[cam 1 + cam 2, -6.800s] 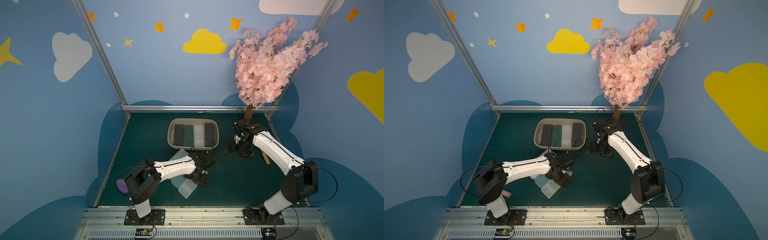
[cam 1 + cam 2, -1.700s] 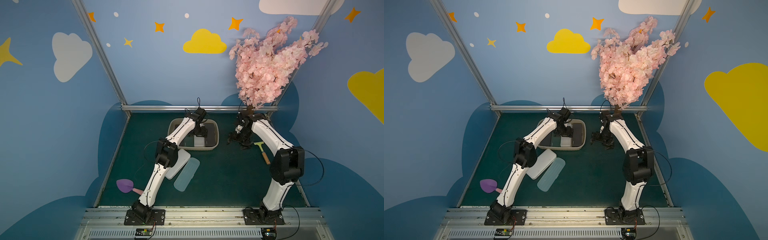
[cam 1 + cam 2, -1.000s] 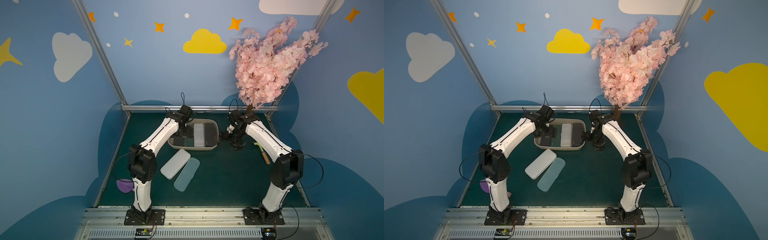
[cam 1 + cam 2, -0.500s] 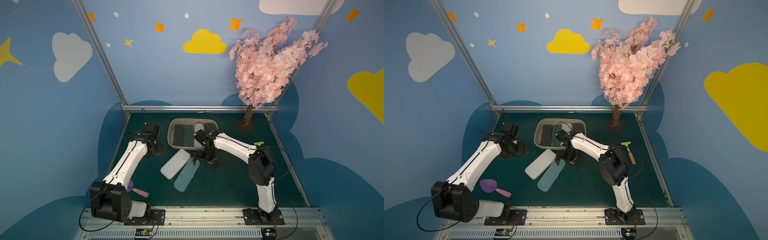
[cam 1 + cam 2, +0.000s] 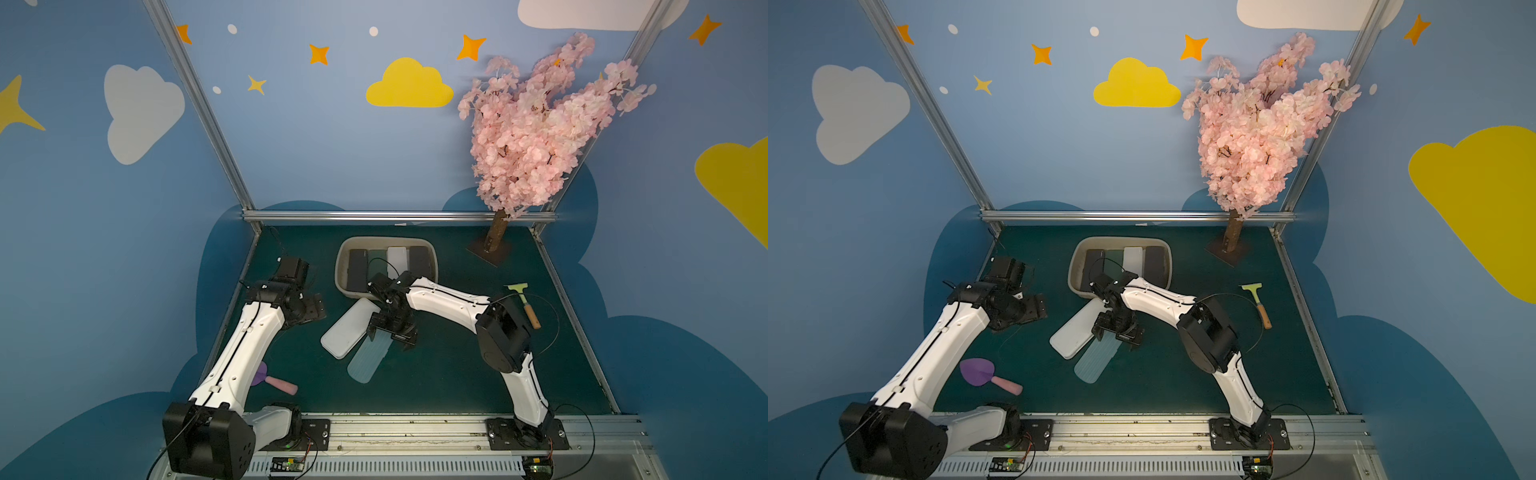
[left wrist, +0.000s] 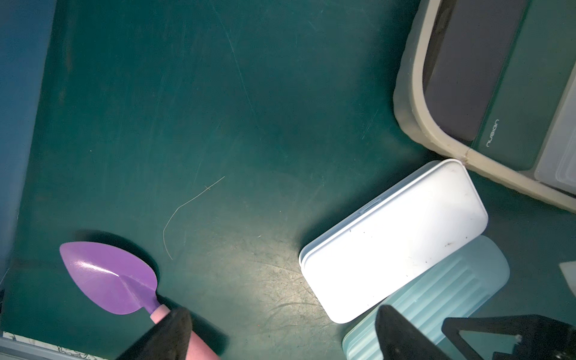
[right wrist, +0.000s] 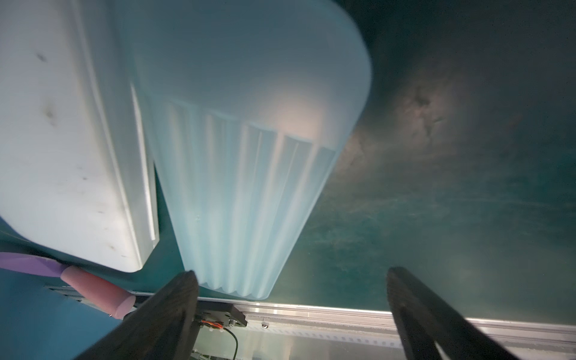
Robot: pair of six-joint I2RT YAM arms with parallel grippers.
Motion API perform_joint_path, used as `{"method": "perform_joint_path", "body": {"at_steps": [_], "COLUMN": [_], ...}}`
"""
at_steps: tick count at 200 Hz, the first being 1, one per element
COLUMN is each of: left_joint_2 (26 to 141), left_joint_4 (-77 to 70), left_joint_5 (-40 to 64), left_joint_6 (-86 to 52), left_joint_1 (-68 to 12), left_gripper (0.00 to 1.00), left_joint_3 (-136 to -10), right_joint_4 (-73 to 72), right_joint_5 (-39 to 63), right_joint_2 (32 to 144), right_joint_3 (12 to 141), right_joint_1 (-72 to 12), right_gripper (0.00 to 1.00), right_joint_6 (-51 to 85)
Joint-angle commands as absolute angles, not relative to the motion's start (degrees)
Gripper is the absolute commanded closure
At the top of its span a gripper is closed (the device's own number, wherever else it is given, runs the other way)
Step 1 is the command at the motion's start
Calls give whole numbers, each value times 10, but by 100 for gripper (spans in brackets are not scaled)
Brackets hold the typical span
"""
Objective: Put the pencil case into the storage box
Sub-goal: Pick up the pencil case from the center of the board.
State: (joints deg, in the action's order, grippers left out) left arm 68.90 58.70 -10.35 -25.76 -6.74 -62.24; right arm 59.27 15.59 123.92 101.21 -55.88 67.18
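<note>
**Arms trade sides**

The left hand (image 5: 313, 309) has pulled back from the storage box (image 5: 342, 266) to the left side of the tabletop (image 5: 457, 374). The right hand (image 5: 391, 338) has swung from beside the tree (image 5: 496, 237) to hover, jaws wide, over the pale blue pencil case (image 5: 368, 361).

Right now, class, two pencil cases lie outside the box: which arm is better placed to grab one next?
Right. The right gripper, open, hangs just over the blue case, which lies beside the white case. The left gripper, also open, sits farther off over bare mat.
</note>
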Motion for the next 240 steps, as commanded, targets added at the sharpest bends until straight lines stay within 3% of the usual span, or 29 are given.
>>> {"method": "perform_joint_path", "body": {"at_steps": [1, 94, 152, 210, 240], "left_joint_2": [672, 653, 648, 642, 642], "left_joint_4": [594, 584, 586, 592, 602], "left_joint_5": [-109, -106, -105, -105, -102], "left_joint_6": [-260, -257, -257, -258, -266], "left_joint_1": [-65, -63, -61, -62, -62], "left_gripper": [5, 5, 6, 8, 8], "left_joint_3": [-613, -588, -581, -576, -580], "right_joint_4": [596, 614, 617, 609, 659], "right_joint_5": [147, 157, 177, 160, 125], "right_joint_2": [1255, 1321, 1331, 1250, 1206], "right_joint_3": [1031, 1094, 1050, 926, 924], "right_joint_1": [-567, -575, -573, -533, -512], "right_gripper": [1, 1, 2, 29, 42], "right_joint_6": [698, 703, 703, 663, 598]}}
